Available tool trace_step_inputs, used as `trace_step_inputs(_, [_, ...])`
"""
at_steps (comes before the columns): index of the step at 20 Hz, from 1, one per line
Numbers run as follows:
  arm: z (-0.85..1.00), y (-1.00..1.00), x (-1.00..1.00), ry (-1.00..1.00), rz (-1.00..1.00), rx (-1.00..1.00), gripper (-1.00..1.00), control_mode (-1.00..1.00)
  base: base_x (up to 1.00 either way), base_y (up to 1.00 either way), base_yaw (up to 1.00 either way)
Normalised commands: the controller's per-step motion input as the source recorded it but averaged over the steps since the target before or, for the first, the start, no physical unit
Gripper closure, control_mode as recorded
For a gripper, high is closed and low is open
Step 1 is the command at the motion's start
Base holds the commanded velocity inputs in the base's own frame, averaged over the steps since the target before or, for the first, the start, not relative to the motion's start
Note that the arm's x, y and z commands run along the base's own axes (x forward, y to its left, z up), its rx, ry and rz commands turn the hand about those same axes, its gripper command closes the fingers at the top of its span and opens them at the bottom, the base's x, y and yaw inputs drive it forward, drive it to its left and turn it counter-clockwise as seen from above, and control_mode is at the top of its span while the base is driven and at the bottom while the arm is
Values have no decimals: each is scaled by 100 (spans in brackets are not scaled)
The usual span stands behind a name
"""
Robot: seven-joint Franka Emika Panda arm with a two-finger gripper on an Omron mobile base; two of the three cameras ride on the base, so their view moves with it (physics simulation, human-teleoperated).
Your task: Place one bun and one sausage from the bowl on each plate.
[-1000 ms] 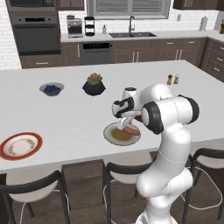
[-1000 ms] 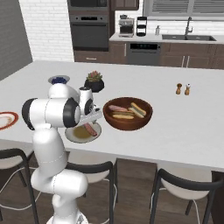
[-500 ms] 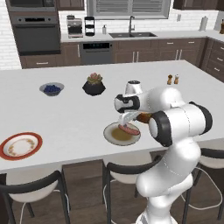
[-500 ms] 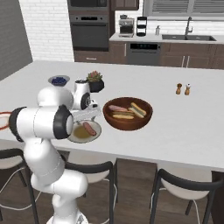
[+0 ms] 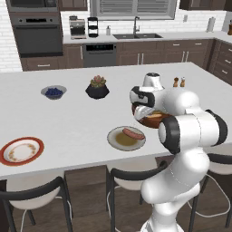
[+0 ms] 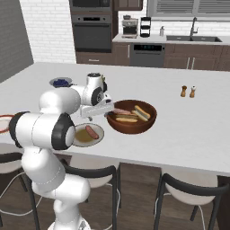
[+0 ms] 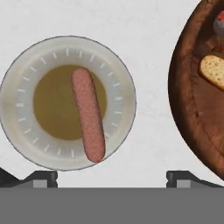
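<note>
Lying on the grey plate (image 7: 26, 78), a sausage (image 7: 89, 113); jaws spread (gripping nothing).

In the left base view the white arm covers most of the bowl (image 5: 153, 118). In the hand view the picture's right edge cuts the bowl and a bun (image 7: 213, 71) in it. In the right base view the orange-rimmed plate (image 6: 3, 122) is cut by the picture's left edge.

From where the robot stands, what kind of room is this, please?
A home kitchen, most likely. A built-in wall oven and a sink with a faucet stand at the back, and the white island counter has bar stools along its near edge.
</note>
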Motion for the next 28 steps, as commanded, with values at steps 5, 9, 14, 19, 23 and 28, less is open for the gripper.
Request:
trace_step_inputs(5, [12,-83,30,-1,25,0,-100,-100,0,0,0])
trace_step_inputs(9, [4,-62,19,0,14,0,-100,-100,0,0,0])
trace_step_inputs(14, [0,-48,34,0,5,0,-100,-100,0,0,0])
trace_step_inputs(19, [-4,-21,64,-2,17,0,-100,-100,0,0,0])
trace_step_inputs(23, [-27,-2,62,-4,41,0,-100,-100,0,0,0])
trace_step_inputs(28, [-32,-12,32,-3,35,0,-100,-100,0,0,0])
